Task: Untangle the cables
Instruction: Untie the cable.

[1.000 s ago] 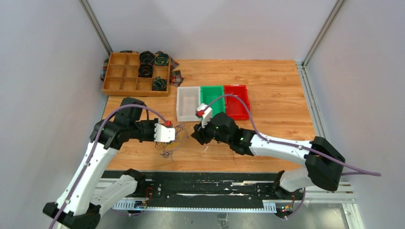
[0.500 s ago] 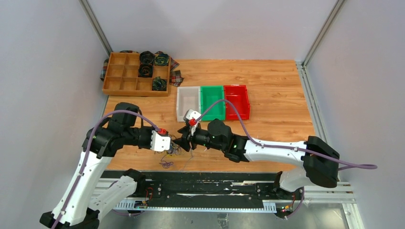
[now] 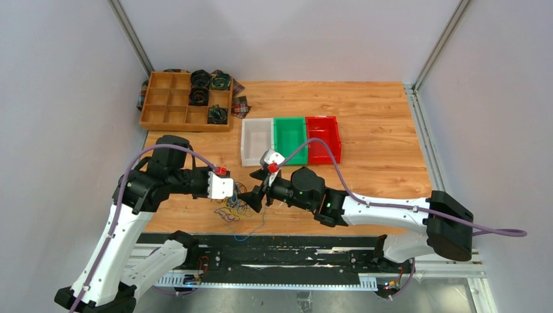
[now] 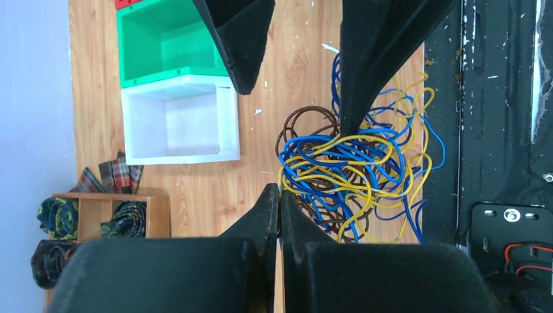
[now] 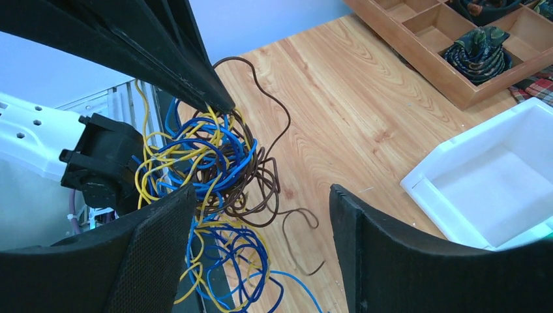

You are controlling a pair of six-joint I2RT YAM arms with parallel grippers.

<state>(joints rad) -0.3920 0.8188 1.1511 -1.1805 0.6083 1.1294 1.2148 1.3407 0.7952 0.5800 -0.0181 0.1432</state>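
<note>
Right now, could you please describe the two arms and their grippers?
The left arm and right arm have white links and black joints. A lilac hose runs along each to a white wrist block with a red plug. The fingers are black tapered wedges; the right pads look finely textured.

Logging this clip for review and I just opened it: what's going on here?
Two robot arms are working on a tangle of thin yellow, blue and brown cables hanging from the left gripper above the front part of the wooden table. The left gripper is shut at the tangle's edge, apparently pinching a strand or two. The right gripper is open, one fingertip poking into the bundle. The cables are one knotted clump, with none separated yet.
</note>
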